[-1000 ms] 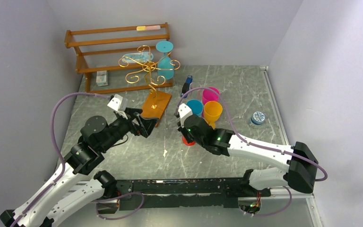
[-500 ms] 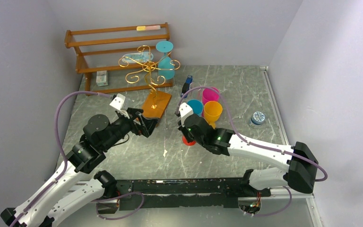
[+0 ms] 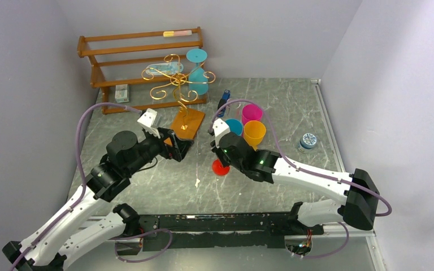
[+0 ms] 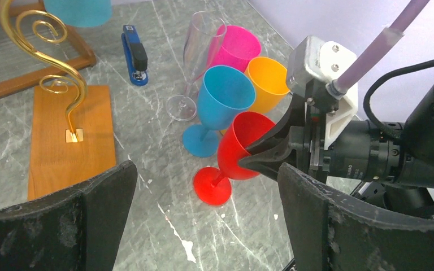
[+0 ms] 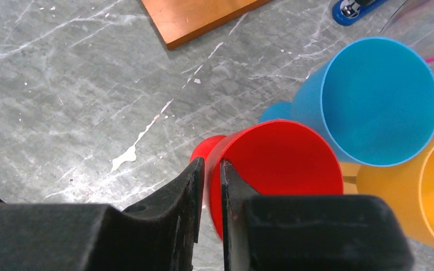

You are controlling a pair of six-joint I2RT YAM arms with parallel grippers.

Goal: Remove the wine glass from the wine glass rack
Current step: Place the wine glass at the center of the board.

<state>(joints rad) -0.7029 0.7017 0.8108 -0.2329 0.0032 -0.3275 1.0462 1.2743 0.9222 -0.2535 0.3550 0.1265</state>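
The gold wire wine glass rack stands on its orange-brown base at the back; the base also shows in the left wrist view. A teal wine glass hangs upside down on its right arm, and a pale clear object lies on the shelf behind. My right gripper is shut on the rim of a red wine glass, which is tilted with its foot on the table. My left gripper is open and empty beside the base, facing the red glass.
A blue glass, a pink one, an orange one and a clear flute stand together behind the red glass. A blue stapler lies near them. A brown slatted shelf stands against the back wall. A small round jar sits at the right.
My left arm has barely moved, still beside the rack's base. The red glass in my right gripper has tilted, so more of its foot shows.
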